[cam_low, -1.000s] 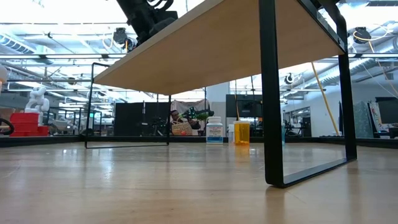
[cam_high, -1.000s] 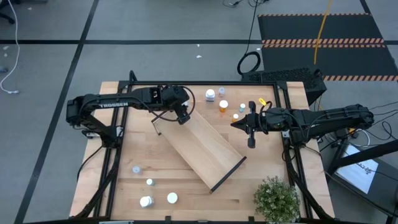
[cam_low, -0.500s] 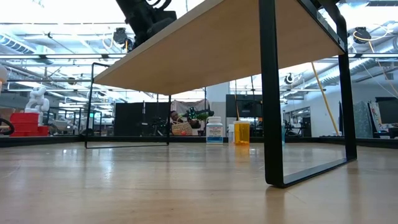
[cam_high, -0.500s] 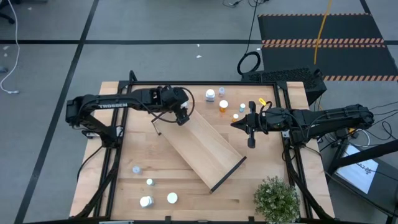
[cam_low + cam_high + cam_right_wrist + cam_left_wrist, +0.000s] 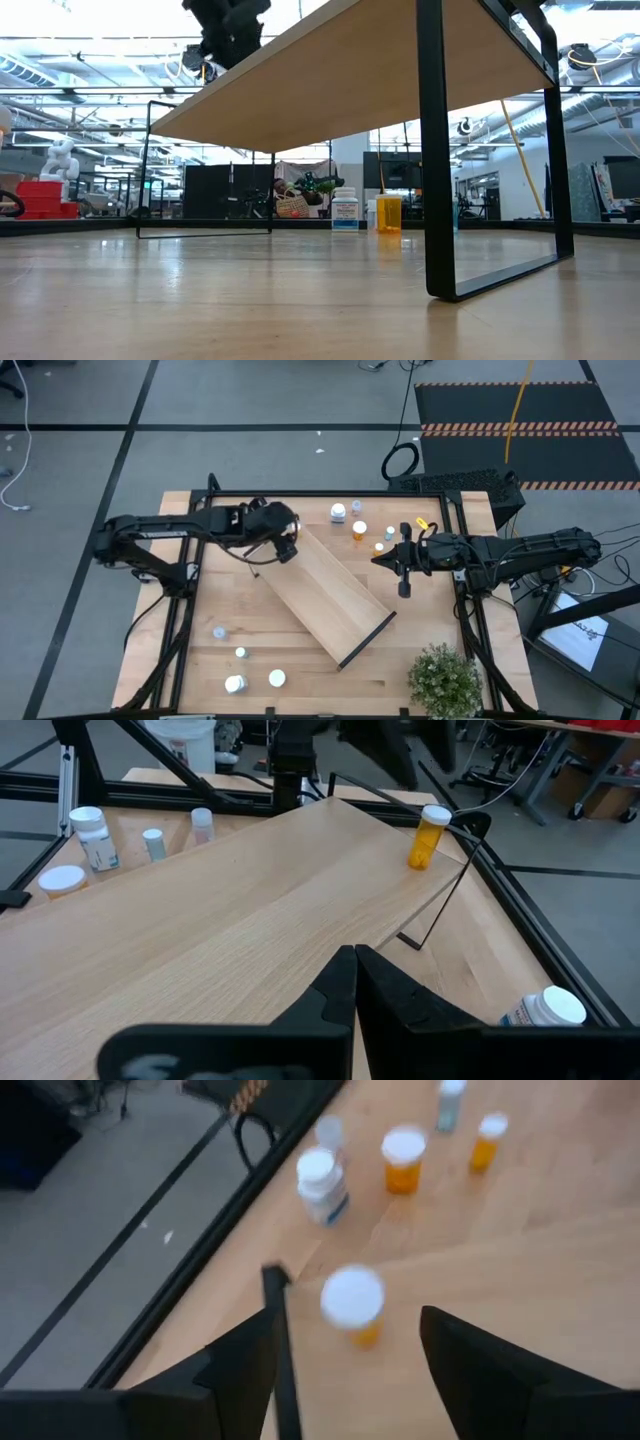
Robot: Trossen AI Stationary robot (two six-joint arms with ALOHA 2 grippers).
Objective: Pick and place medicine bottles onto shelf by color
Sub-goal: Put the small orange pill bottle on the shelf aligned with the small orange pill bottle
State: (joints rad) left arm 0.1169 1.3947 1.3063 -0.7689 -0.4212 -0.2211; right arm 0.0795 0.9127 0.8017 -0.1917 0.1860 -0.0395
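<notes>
The shelf (image 5: pixel 325 595) lies slantwise across the middle of the table; it also shows in the right wrist view (image 5: pixel 250 910). One orange bottle (image 5: pixel 352 1305) with a white cap stands upright on the shelf's far-left end beside the dark end wall (image 5: pixel 278 1330), and also shows in the right wrist view (image 5: pixel 428 836). My left gripper (image 5: pixel 286 548) is open above that end, one finger on either side of the bottle with gaps (image 5: pixel 348 1325). My right gripper (image 5: pixel 378 560) is shut and empty off the shelf's right side (image 5: pixel 355 982).
Several bottles stand at the table's far edge: a white one (image 5: pixel 338 512), a pale one (image 5: pixel 357 507), orange ones (image 5: pixel 360 530). Several pale bottles (image 5: pixel 240 653) stand at the near left. A potted plant (image 5: pixel 445 678) stands at the near right corner.
My left gripper has risen a little and opened wider, still above the shelf's far-left end.
</notes>
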